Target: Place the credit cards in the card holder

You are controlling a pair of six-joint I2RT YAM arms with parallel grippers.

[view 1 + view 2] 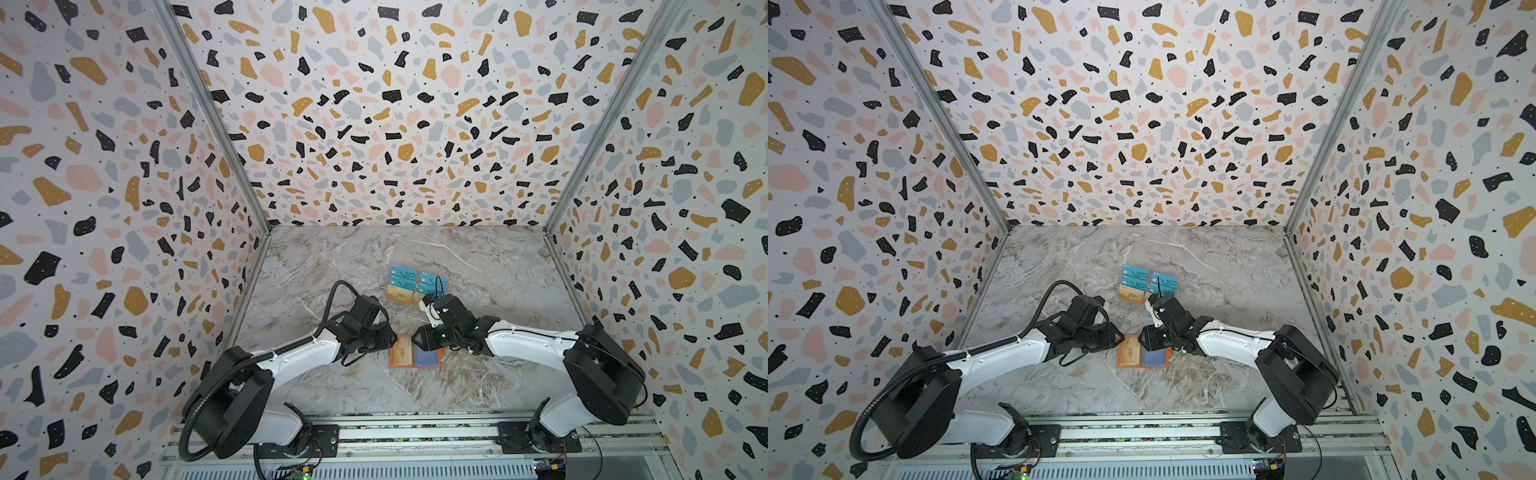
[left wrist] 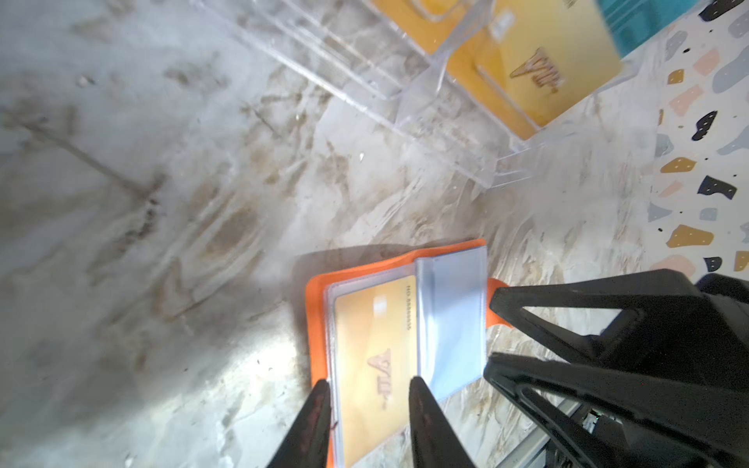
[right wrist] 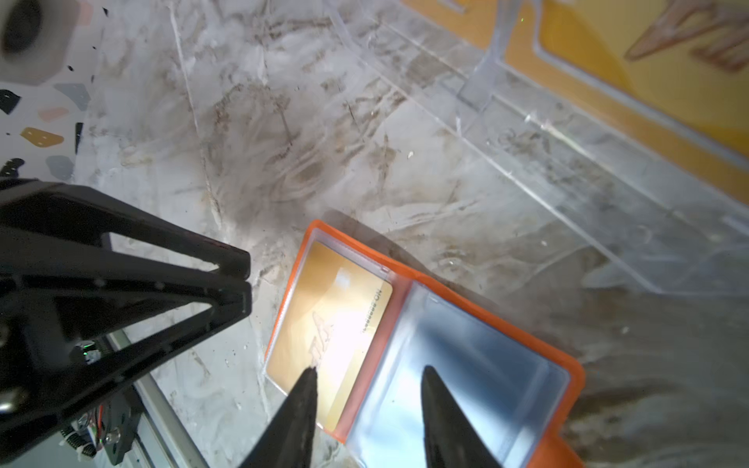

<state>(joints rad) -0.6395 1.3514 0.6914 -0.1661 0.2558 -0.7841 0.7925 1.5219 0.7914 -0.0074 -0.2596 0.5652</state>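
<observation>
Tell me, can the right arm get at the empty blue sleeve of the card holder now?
Probably yes: the right gripper hangs open above the card holder, and nothing covers its blue sleeve.

On table, card holder lies open btwn left gripper & right gripper, just below both tips. One credit card sits in its sleeve on left gripper's side. Display stand w/ other cards stands behind both grippers, nearer the right.
</observation>
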